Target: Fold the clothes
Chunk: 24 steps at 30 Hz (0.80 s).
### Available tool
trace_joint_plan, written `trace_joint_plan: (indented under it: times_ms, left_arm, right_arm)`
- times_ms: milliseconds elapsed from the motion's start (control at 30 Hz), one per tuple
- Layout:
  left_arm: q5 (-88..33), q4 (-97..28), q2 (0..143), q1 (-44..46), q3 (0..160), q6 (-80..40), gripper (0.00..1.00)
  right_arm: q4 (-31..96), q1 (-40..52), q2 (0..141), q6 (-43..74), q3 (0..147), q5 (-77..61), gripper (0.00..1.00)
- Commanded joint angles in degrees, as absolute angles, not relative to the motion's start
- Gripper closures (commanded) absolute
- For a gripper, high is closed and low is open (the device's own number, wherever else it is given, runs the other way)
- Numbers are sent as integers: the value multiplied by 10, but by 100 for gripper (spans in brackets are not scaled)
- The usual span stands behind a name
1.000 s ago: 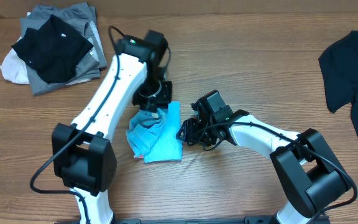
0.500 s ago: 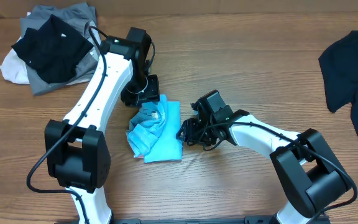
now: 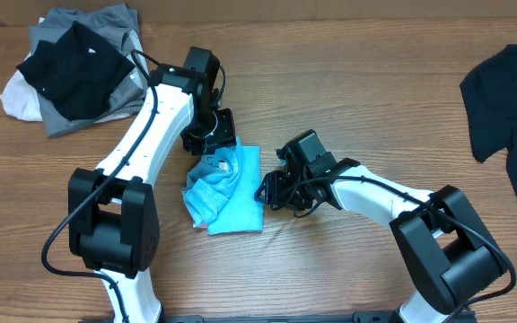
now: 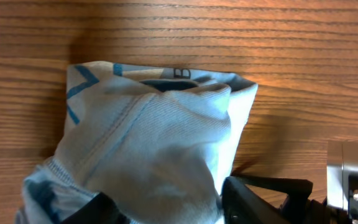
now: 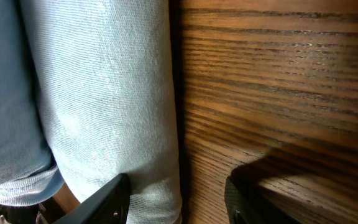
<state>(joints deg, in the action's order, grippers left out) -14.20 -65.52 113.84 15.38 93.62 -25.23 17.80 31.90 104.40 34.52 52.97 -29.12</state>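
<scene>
Overhead: on the wooden counter (image 3: pixel 348 90) we see a sky-blue shirt (image 3: pixel 232 193) bunched at centre, a garment pile (image 3: pixel 74 67) far left and a black garment (image 3: pixel 510 90) at right.
Left wrist: left hand (image 4: pixel 166 205) apart, the shirt between its fingers.
Right wrist: right hand (image 5: pixel 176 199) apart at the shirt's edge.

The left arm (image 3: pixel 155 112) has long white links with rounded edges and bulky black joints (image 3: pixel 108 229). A thin black cable (image 3: pixel 46 258) runs along it and makes a loop beside the lowest joint. The right arm (image 3: pixel 380 193) has the same white links and black joints, and a boxy black wrist (image 3: pixel 308 152). The fingers (image 4: pixel 263 190) are matt black, with angular edges. Beside them sits a silver metal block (image 4: pixel 350 180) with small round screw heads.
</scene>
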Motion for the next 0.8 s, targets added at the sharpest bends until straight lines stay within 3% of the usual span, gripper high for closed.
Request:
trace_joint_plan:
  times_ms: [0, 133, 200, 300, 667, 767]
  left_arm:
    - [-167, -645, 1132, 157, 933, -262, 60]
    - [-198, -626, 1132, 159, 933, -262, 86]
    - [-222, -619, 1132, 162, 933, -262, 92]
    - [-263, -611, 1132, 168, 933, -264, 92]
    - [-274, -558, 1132, 212, 929, -297, 88]
    - [-266, -533, 1132, 225, 923, -305, 83]
  right_arm:
    - [181, 322, 1044, 345, 527, -270, 47]
    - [181, 322, 1044, 345, 527, -270, 48]
    - [181, 322, 1044, 345, 527, -270, 52]
    - [180, 322, 1044, 346, 527, -267, 57]
    - [176, 322, 1044, 359, 527, -266, 59]
    - [176, 322, 1044, 361, 527, -266, 60]
